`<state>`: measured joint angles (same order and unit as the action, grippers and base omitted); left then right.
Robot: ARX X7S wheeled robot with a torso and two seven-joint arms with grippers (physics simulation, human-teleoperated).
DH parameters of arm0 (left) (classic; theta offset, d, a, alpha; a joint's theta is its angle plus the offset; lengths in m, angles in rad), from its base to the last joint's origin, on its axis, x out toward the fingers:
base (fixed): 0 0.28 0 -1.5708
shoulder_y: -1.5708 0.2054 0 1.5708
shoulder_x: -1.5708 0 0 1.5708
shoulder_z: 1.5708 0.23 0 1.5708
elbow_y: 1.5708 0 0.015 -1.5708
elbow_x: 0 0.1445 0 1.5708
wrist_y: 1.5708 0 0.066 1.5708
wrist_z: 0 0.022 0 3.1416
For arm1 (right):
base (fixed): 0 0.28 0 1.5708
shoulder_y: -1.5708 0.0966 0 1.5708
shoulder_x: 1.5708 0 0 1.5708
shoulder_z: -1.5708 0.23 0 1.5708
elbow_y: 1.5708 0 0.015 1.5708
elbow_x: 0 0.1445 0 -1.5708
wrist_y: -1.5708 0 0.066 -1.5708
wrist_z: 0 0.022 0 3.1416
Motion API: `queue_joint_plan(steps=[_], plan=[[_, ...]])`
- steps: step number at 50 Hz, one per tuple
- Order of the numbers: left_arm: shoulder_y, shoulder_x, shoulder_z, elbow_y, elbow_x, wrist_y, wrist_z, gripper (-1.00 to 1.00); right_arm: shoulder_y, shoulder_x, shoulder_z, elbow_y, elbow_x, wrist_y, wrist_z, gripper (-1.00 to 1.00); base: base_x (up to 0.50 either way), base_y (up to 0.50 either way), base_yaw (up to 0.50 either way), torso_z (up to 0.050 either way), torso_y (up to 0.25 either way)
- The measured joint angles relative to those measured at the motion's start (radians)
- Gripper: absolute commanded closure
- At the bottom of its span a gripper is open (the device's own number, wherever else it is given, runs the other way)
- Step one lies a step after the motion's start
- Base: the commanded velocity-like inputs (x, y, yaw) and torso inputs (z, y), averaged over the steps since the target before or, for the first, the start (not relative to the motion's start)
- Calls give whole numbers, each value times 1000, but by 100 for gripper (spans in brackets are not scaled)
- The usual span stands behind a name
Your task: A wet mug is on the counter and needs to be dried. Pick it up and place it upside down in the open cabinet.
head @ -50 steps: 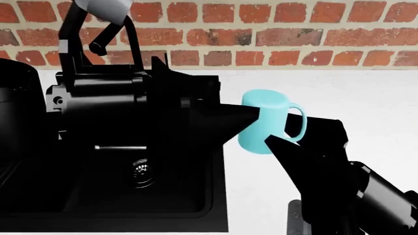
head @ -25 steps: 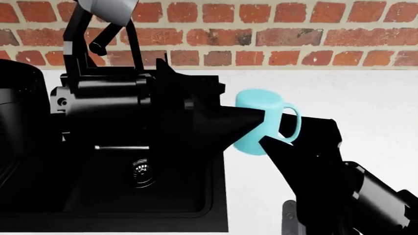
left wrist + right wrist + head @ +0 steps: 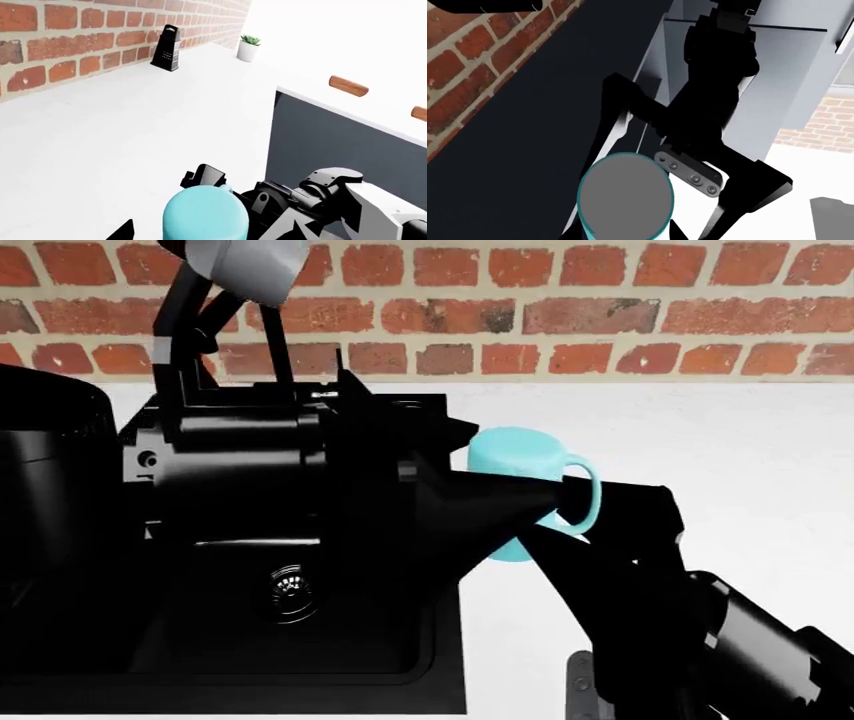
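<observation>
The turquoise mug (image 3: 523, 472) hangs above the white counter (image 3: 747, 460), just right of the black sink (image 3: 294, 640), its handle to the right. My right gripper (image 3: 587, 515) comes up from below and is shut on the mug; in the right wrist view its fingers flank the mug's grey round end (image 3: 625, 195). My left gripper (image 3: 514, 468) reaches in from the left, open, with its fingers on either side of the mug (image 3: 205, 212) and a gap showing on one side. The cabinet's inside is not in view.
A faucet (image 3: 240, 300) stands behind the sink against the brick wall. In the left wrist view a black grater (image 3: 167, 47) and a small potted plant (image 3: 249, 47) stand far along the counter, and white cabinet fronts have wooden handles (image 3: 348, 86).
The mug has moved slightly left with my right gripper. My left gripper's fingers have slid further right around it.
</observation>
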<state>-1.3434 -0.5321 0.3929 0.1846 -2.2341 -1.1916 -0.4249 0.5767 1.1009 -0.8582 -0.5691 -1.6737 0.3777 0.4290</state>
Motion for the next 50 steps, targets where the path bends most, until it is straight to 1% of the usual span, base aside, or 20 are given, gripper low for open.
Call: queue_joint_plan(steps=[21, 22, 29, 48, 49, 50], plan=[[32, 31, -1, 25, 34, 22, 24, -100, -1, -4, 0, 0, 0, -4, 3, 100, 0, 0, 0, 1, 0], [36, 33, -4, 29, 37, 24, 27, 100, -1, -4, 0, 1, -1, -4, 3, 100, 0, 0, 0, 0, 0], [55, 37, -20, 52, 92, 35, 24, 100, -2, -7, 6, 2, -4, 0, 12, 100, 0, 0, 0, 0, 0], [57, 34, -16, 64, 103, 66, 3, 100, 7, -20, 17, 11, 2, -2, 12, 100, 0, 0, 0, 0, 0], [57, 34, -16, 64, 104, 66, 3, 100, 8, -21, 17, 12, 2, -2, 11, -100, 0, 0, 0, 0, 0], [57, 35, -17, 65, 103, 68, 5, 100, 8, -22, 16, 13, 4, -3, 8, -100, 0, 0, 0, 0, 0]])
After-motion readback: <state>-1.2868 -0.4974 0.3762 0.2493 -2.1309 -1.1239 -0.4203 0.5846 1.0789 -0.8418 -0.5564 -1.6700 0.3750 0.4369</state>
